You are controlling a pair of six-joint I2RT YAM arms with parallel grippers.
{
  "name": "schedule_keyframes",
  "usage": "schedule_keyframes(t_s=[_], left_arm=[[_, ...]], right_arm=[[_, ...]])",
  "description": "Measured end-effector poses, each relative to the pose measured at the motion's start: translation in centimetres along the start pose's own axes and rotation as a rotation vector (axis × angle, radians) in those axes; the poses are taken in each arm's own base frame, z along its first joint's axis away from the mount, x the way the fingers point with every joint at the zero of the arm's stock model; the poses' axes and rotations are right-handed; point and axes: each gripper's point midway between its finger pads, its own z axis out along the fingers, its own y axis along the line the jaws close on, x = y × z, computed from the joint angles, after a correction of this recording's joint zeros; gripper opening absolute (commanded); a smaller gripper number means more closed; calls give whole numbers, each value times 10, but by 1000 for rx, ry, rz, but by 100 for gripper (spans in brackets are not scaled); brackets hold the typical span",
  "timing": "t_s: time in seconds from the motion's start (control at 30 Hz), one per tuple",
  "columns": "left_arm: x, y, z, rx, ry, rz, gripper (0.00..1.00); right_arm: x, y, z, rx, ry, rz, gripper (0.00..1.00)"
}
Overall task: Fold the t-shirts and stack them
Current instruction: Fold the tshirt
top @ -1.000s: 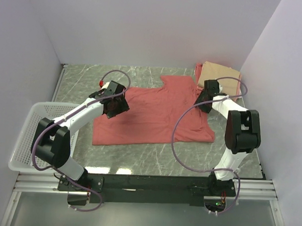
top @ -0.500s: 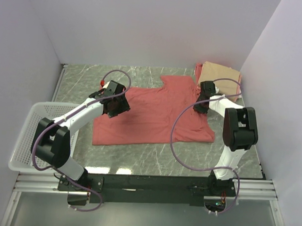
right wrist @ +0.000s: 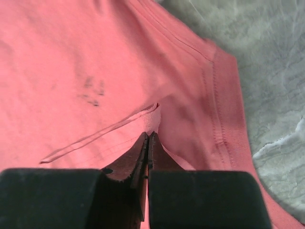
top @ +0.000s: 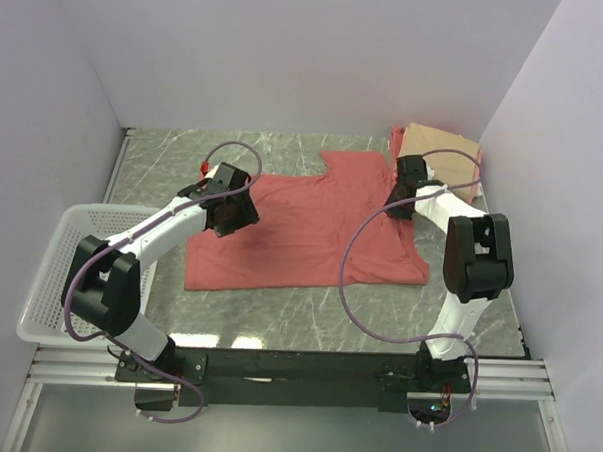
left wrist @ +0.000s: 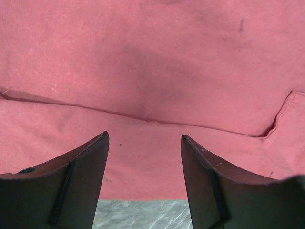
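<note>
A large salmon-red t-shirt (top: 311,231) lies spread flat on the marble table. My left gripper (top: 232,215) hovers low over its left part, near the folded-in edge. In the left wrist view the left gripper (left wrist: 144,136) is open, with the red cloth (left wrist: 152,57) and a strip of marble under the gap. My right gripper (top: 395,208) is down at the shirt's right side by the sleeve. In the right wrist view the right gripper (right wrist: 148,134) is shut, and a small ridge of the shirt (right wrist: 71,71) is pinched at its tips. A folded tan t-shirt (top: 445,152) lies on a pink one (top: 395,142) at the back right.
A white mesh basket (top: 55,265) sits at the table's left front edge. Walls close in the left, back and right sides. Bare marble (top: 235,148) runs behind the shirt and in front of its hem. Purple cables loop off both arms.
My right gripper has closed on a fold of the red shirt and shifted slightly to the left. The left arm has barely moved and stays open.
</note>
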Motion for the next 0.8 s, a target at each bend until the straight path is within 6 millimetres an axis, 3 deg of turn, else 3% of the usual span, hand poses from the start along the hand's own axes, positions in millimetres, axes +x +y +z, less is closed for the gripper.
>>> schedule_keyframes(t_s=[0.43,0.63,0.73,0.77,0.8], left_arm=[[6,6,2,-13,12,3,67],[6,6,3,-14,13,3,67],[6,6,3,-12,13,3,67],[6,5,3,-10,14,3,67],[6,5,3,-10,15,3,67]], right_arm=[[-40,52,-30,-69,-108,-87,0],[-43,57,-31,-47,-120,-111,1],[-37,48,-24,-4,-101,-113,21],[-35,45,-22,16,-95,-116,35],[-33,41,-20,35,-90,-115,40]])
